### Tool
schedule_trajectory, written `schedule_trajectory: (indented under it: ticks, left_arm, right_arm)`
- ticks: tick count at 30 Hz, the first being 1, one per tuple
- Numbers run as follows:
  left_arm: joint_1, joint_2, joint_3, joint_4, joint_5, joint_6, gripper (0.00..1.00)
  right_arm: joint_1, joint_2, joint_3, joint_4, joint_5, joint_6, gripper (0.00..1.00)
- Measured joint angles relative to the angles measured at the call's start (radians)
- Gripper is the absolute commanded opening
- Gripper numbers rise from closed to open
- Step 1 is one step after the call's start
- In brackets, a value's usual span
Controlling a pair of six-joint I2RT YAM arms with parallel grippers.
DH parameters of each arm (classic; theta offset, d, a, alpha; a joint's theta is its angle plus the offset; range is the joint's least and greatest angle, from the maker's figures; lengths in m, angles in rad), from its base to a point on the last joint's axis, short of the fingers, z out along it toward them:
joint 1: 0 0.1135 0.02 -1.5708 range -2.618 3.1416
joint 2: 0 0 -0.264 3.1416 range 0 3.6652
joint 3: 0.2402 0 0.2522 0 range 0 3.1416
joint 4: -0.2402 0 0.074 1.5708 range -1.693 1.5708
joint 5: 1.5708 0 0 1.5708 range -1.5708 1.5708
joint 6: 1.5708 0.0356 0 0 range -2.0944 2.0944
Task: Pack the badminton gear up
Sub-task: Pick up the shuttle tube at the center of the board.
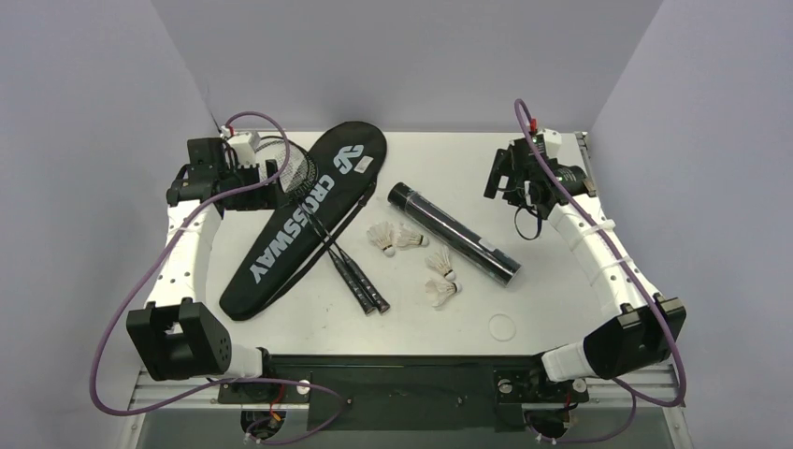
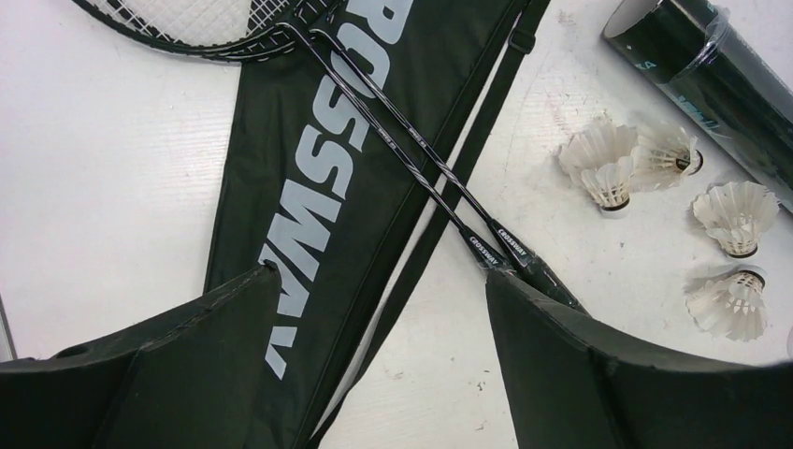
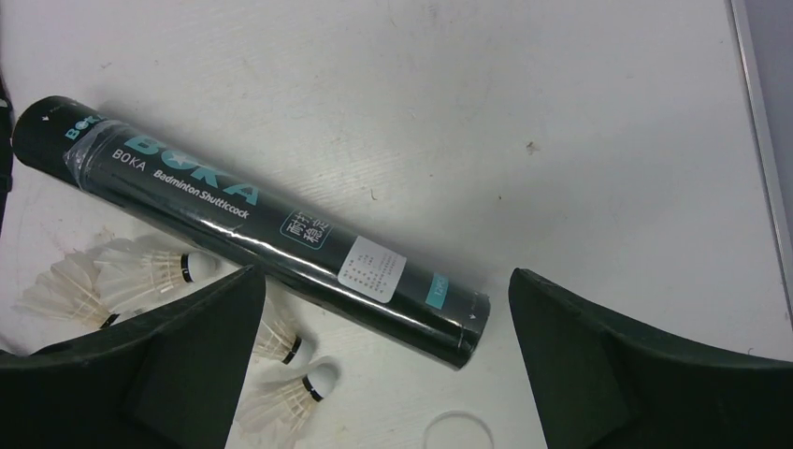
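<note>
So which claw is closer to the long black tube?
Right. The right gripper hovers just beyond the tube; the left gripper is farther off, by the racket bag.

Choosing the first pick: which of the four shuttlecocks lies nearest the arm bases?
The shuttlecock at the near end of the group, lying right next to another, by the near end of the tube; the other three lie farther back.

Left arm [image 1: 192, 245] bends toward upper left, right arm [image 1: 598, 251] toward upper right; left end effector [image 2: 381, 276] and right end effector [image 3: 383, 273] gape empty.
</note>
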Motion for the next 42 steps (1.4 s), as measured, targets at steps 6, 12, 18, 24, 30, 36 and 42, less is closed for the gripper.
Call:
schedule_trajectory:
  ticks: [6,12,18,24,30,36,42]
  left_arm:
    - [0.006,-0.005,-0.021,0.000,0.022,0.010,0.92]
    - [0.008,-0.005,-0.021,-0.007,0.052,0.036,0.92]
    - [0.008,-0.003,-0.022,-0.007,0.062,0.040,0.92]
    - [0.008,-0.001,-0.022,-0.008,0.069,0.039,0.92]
    - [0.008,0.001,-0.022,-0.007,0.084,0.031,0.92]
    - [0.008,0.006,-0.022,-0.007,0.098,0.025,0.92]
    - [0.008,0.006,-0.022,-0.007,0.100,0.025,0.92]
  right_arm:
    - [0.050,0.071,0.074,-0.035,0.019,-0.004,0.99]
    - [0.090,0.127,0.119,-0.025,0.042,-0.042,0.99]
    - [0.127,0.161,0.136,-0.022,0.069,-0.114,0.99]
    - [0.175,0.216,0.116,-0.023,0.062,-0.203,0.99]
    - [0.176,0.245,0.081,-0.026,-0.032,-0.271,1.00]
    - [0.177,0.349,0.084,-0.017,-0.146,-0.320,1.00]
    - [0.187,0.467,0.107,-0.002,-0.236,-0.349,1.00]
